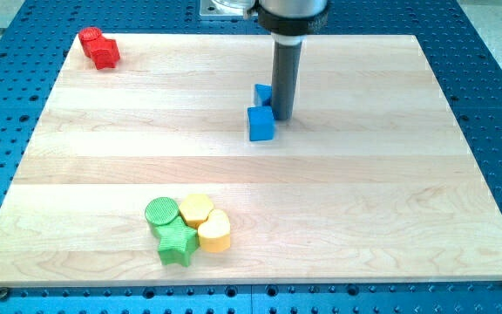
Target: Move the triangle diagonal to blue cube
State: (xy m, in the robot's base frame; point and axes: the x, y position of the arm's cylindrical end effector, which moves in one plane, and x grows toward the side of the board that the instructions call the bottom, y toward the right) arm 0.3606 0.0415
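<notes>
A blue cube (261,123) sits on the wooden board (364,174) a little above the middle. A second blue block, the triangle (262,92), lies just above it, partly hidden behind my rod. My tip (283,116) rests on the board just right of the cube and below-right of the triangle, close to both.
A red block (99,48) lies at the board's top-left corner. Near the bottom, left of centre, stand a green cylinder (161,212), a green star (176,245), a yellow hexagon-like block (196,208) and a yellow heart (214,231), clustered together.
</notes>
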